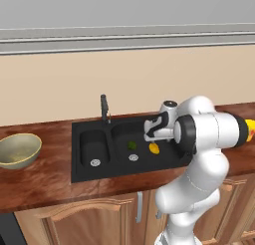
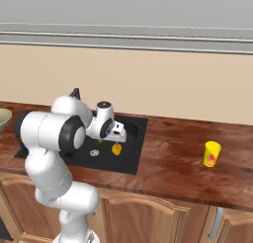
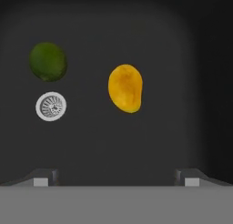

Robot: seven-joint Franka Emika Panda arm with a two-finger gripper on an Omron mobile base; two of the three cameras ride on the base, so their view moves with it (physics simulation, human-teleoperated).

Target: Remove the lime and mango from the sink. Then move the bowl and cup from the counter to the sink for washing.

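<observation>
The black sink (image 1: 79, 165) is set in the reddish-brown counter (image 2: 173, 158). In its large basin lie the dark green lime (image 3: 48, 61) and the yellow-orange mango (image 3: 125, 88), apart from each other, the lime beside a round silver drain (image 3: 51, 106). My gripper (image 3: 116, 178) hangs open above this basin, pointing down, with nothing between its fingers; the mango lies just ahead of it. The base views show the lime (image 1: 132, 145) and mango (image 1: 154, 148) below the hand. The olive-tan bowl (image 1: 19, 150) stands on the counter left of the sink. The yellow cup (image 2: 212, 154) stands on the counter to the right.
A dark faucet (image 1: 104, 108) rises at the sink's back edge between the two basins. The small basin (image 1: 93, 149) on the left holds only its drain. A beige wall runs behind the counter, and light wooden cabinets (image 2: 163, 217) sit below it.
</observation>
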